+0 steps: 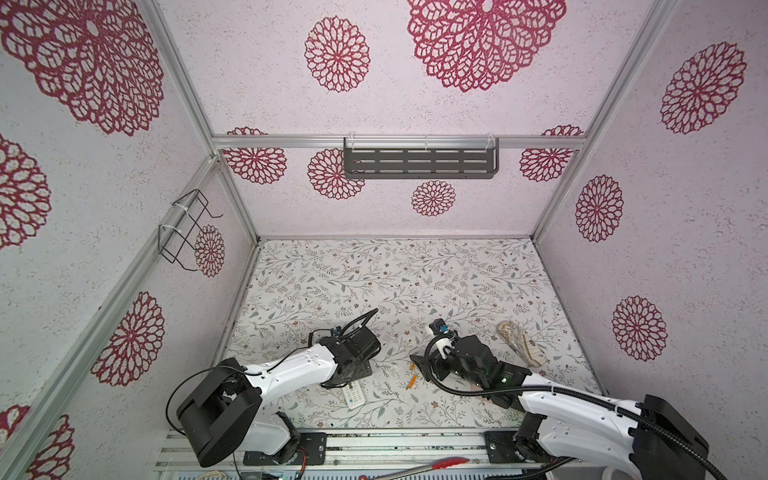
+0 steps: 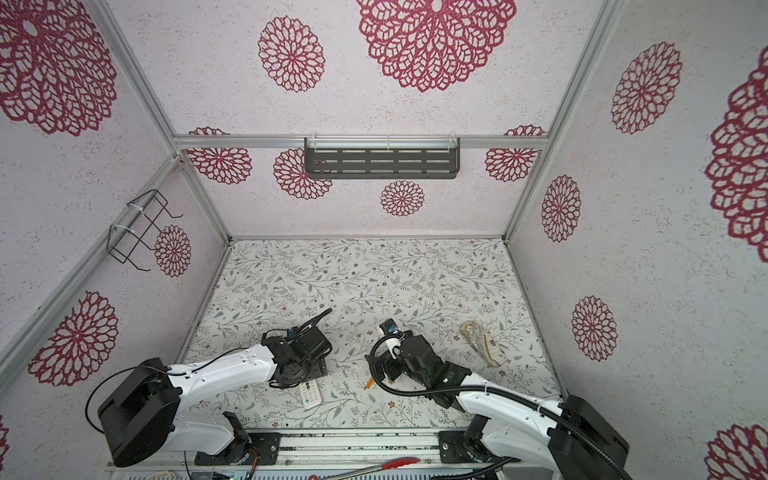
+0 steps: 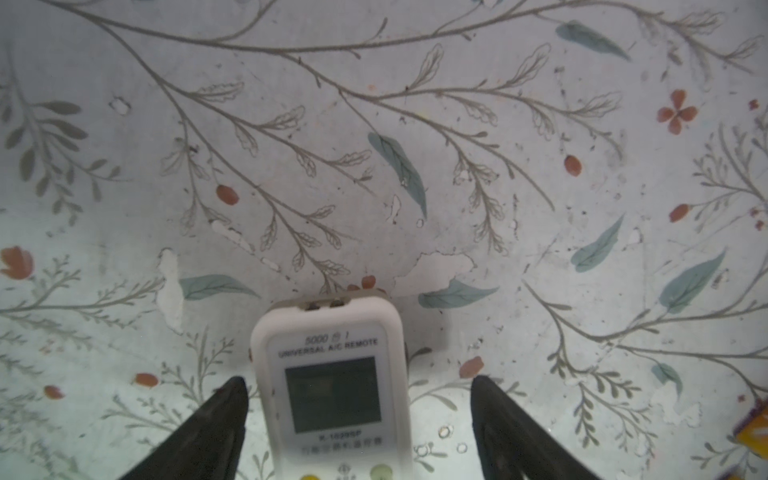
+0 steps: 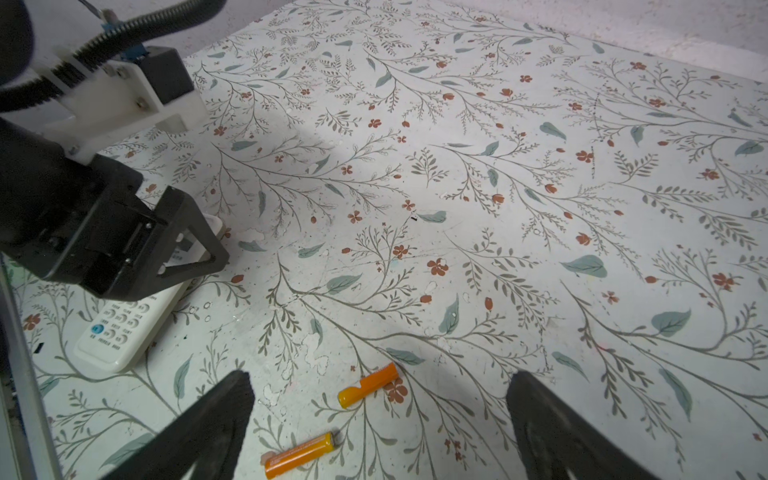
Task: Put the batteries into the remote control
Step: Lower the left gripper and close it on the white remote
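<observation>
**A:** What is the left gripper (image 3: 357, 381) doing?

**B:** Its fingers (image 3: 216, 424) are standing apart, straddling the remote control (image 3: 328, 332). The remote is lying buttons-up on the table (image 3: 415, 124). Its display end is sitting between the two fingertips and projecting slightly beyond them. One finger is standing just beside the remote's long edge and the other is standing clear of it. Neither is clamping.

**A:** And the batteries (image 4: 368, 384)?

**B:** Both are lying loose on the table, well apart from the remote. The right gripper (image 4: 380, 382) is hovering over them with its fingers spread wide, holding nothing. One battery is lying between the fingertips. The second battery (image 4: 299, 453) is lying further back toward the palm, nearer one finger.

**A:** Which step is in hand?

**B:** By my reading, securing the remote. Nothing is loaded. No compartment is showing, so it is presumably on the underside.

**A:** What is the next move calling for?

**B:** Probably closing the left fingers squarely on the remote's long edges, then lifting and turning it to expose the back. Any cover would need removing. The right fingers would need aligning across one thin barrel, since round cells are liable to roll.
</observation>
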Available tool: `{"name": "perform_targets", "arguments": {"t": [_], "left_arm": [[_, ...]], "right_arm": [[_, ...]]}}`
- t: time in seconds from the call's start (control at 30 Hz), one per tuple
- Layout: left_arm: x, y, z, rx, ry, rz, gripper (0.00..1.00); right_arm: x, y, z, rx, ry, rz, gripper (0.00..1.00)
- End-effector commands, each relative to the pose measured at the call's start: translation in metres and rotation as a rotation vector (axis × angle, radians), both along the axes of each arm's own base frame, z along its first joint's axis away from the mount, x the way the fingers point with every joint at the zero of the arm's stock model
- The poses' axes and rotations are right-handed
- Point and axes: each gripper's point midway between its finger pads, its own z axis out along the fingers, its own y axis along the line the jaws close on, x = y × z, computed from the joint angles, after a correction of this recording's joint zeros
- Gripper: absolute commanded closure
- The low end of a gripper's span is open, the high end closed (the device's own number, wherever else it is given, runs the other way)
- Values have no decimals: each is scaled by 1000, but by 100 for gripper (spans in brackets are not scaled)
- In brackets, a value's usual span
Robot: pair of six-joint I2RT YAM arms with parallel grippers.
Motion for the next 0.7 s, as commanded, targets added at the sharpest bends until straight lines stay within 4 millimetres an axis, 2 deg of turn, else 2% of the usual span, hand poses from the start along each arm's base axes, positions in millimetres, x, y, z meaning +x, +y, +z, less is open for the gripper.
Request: {"name": "perform_targets", "arguments": {"t": [0.0, 0.27, 0.67], "left_arm": [[-1, -1, -6, -9, 1, 30, 17], [-4, 2, -11, -13, 3, 41, 21], [-5, 2, -16, -11, 14, 51, 29]], "right_arm": [[2, 9, 14, 29, -42, 26, 1], [6, 13, 13, 1, -46, 26, 1], [5, 5, 15, 5, -58, 9, 1]]}}
